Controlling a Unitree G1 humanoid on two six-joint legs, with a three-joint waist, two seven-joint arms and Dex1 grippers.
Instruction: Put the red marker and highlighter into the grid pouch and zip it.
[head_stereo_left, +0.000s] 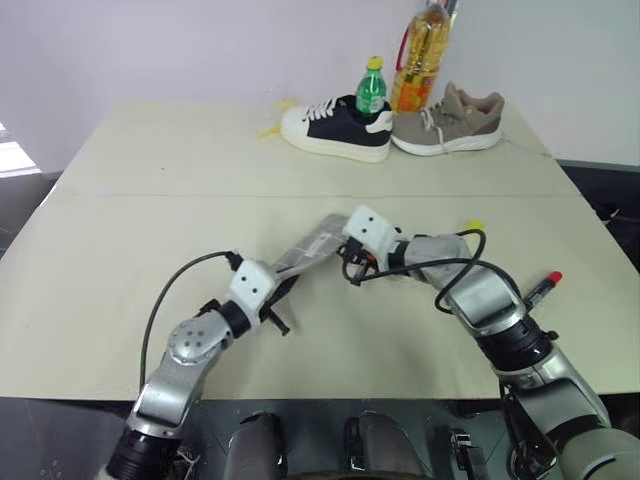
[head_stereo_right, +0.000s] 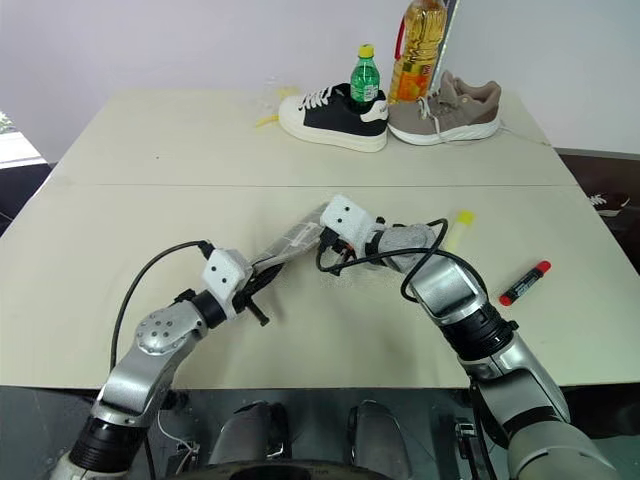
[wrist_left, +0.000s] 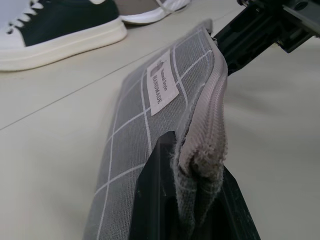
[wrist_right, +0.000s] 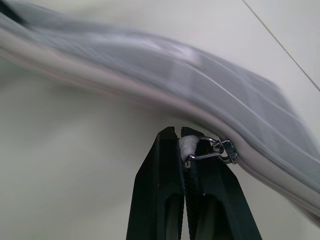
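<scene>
The left gripper (wrist_left: 192, 200) is clamped on one end of the grid pouch (head_stereo_left: 308, 250), its two black fingers (wrist_left: 155, 200) pinching the bunched grey fabric at the zipper edge. The pouch is lifted off the table (head_stereo_left: 150, 200) and slants between the two arms near the middle of the near half of the table. In the left wrist view its grey cloth with thin white grid lines carries a small white label (wrist_left: 162, 83) that reads "HANDMADE", with a smaller line of print above it too fine to make out.

At the pouch's other end, the right gripper (wrist_right: 184, 142) is closed tight on the zipper pull tab (wrist_right: 187, 146), a pale tab on a small metal ring (wrist_right: 220, 148) at the zipper line.

Past the right arm, the highlighter (head_stereo_right: 458, 224) lies on the table, pale yellow with a brighter cap, partly behind the arm's cable. Further right, the red marker (head_stereo_right: 525, 283) lies on the table well apart from the pouch, red at both ends and dark between.

Along the far edge stand a black-and-white sneaker (head_stereo_left: 335, 126), a green bottle (head_stereo_left: 371, 88) with a yellow cap, a tall bottle of yellow liquid (head_stereo_left: 422, 50) with a red handle, and a beige sneaker (head_stereo_left: 450, 122). Their labels cannot be read.
</scene>
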